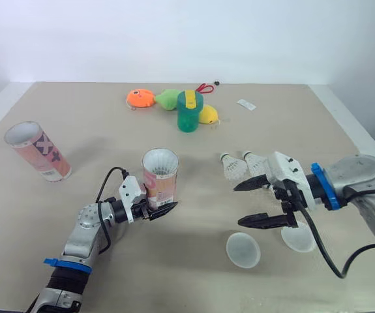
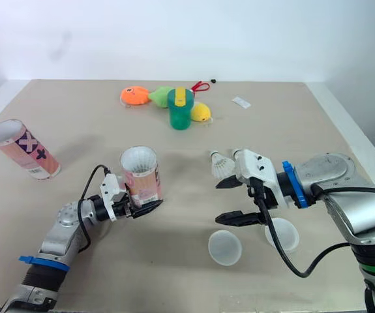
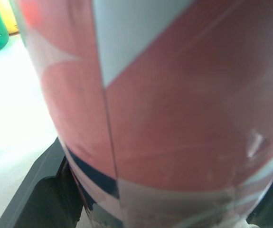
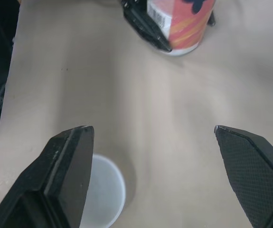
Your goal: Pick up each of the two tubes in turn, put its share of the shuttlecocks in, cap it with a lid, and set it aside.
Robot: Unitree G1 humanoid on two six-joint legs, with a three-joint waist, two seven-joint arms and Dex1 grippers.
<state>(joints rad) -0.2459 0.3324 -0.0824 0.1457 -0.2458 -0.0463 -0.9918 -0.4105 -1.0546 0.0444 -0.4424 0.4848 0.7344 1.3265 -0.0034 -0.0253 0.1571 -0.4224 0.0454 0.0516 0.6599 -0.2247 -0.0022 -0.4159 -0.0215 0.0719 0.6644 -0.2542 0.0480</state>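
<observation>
The tube (image 1: 160,175) stands upright, clamped in left gripper (image 1: 157,208)

- Bright, diffuse light falls from overhead on the table (image 1: 76,215) and the white wall (image 1: 187,32).
- Shadows are soft and faint; a pale one spreads beside the upright tube (image 1: 160,177).
- In the left wrist view the tabletop glares almost white.
- In the right wrist view a soft shadow edges the lid (image 4: 105,190).

Item one, before me: a table (image 1: 76,130), beige top with a white rim. Item two: a plain white wall (image 1: 187,39) directly behind the table's far edge, evenly lit.
</observation>
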